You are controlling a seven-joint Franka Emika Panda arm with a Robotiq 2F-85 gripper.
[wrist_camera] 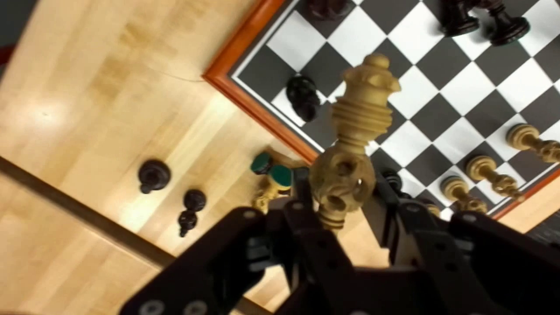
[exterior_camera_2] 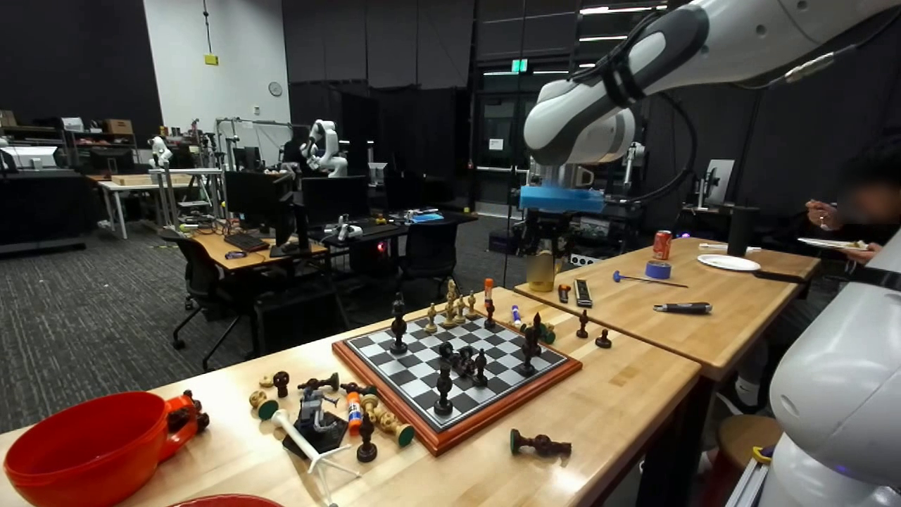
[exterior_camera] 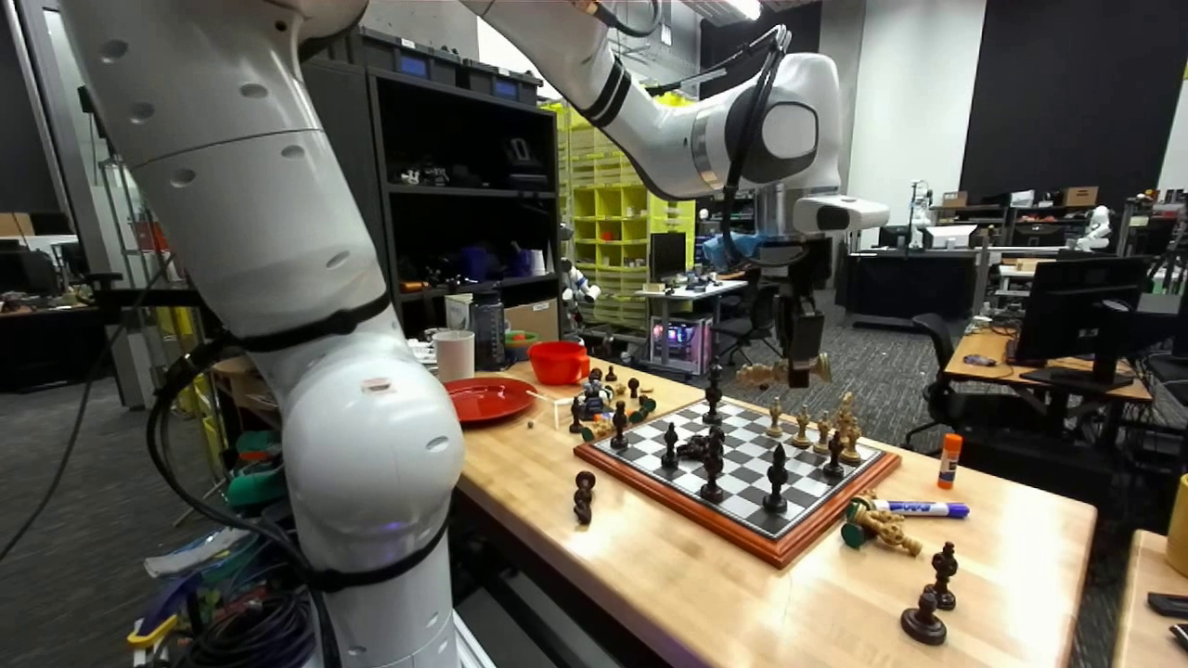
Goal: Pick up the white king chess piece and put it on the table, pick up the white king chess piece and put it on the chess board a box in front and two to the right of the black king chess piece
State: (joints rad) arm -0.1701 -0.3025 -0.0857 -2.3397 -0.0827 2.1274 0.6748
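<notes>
My gripper (exterior_camera: 800, 364) is shut on a tan piece, the white king (exterior_camera: 759, 374), and holds it sideways in the air above the chess board (exterior_camera: 682, 503). In the wrist view the white king (wrist_camera: 361, 120) sits between the fingertips (wrist_camera: 342, 180), its knobbed end pointing away. In an exterior view the gripper (exterior_camera_2: 546, 238) shows, but the piece is not clear there. Several dark pieces stand on the board. A tall dark piece (exterior_camera: 713, 397) is near its far side; I cannot tell for sure which is the black king. The table (exterior_camera: 640, 566) lies around the board.
Tan pieces (exterior_camera_2: 450, 313) stand along a board edge. Fallen dark pieces (exterior_camera_2: 461, 359) lie mid-board. Beside the board are a lying dark piece (exterior_camera_2: 540, 443), fallen tan pieces (exterior_camera: 882, 529), a marker (exterior_camera: 923, 508), a glue stick (exterior_camera: 949, 461), a red plate (exterior_camera: 487, 399) and a red cup (exterior_camera: 557, 364).
</notes>
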